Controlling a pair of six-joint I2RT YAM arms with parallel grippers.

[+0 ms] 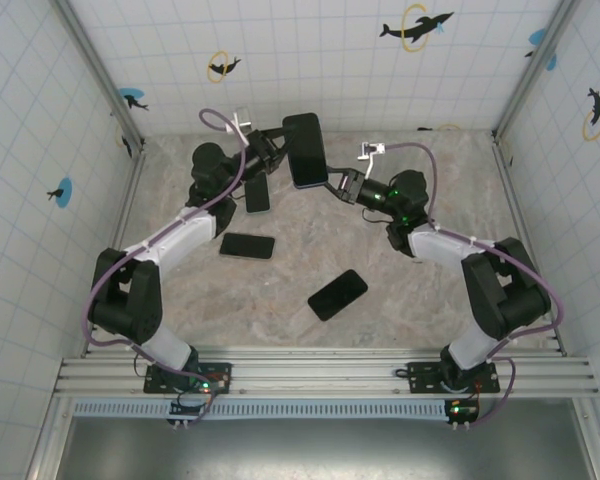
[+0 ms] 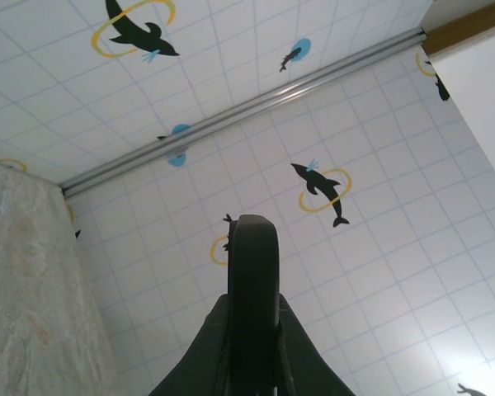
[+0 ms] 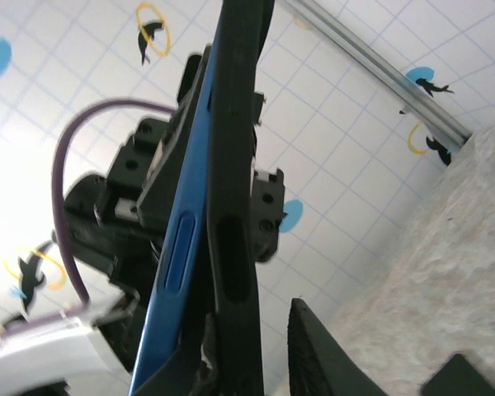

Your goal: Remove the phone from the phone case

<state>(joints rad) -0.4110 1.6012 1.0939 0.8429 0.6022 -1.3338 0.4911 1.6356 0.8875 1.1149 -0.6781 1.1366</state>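
A black phone case [image 1: 306, 150] with a blue phone in it is held up over the far middle of the table. My left gripper [image 1: 280, 150] is shut on its left edge. In the left wrist view the case's black rim [image 2: 253, 264] stands upright between the two fingers [image 2: 200, 346]. My right gripper [image 1: 336, 184] is at the case's lower right corner. In the right wrist view the phone's blue edge [image 3: 175, 264] has parted from the black case [image 3: 235, 247]. The right gripper [image 3: 252, 334] straddles the case, open, with a gap to its right finger [image 3: 313, 355].
Three dark phones lie flat on the marbled table: one under the left gripper [image 1: 257, 194], one left of centre [image 1: 247, 245], one in the middle front [image 1: 337, 294]. Tiled walls enclose the table on three sides. A metal rail [image 1: 320, 368] runs along the near edge.
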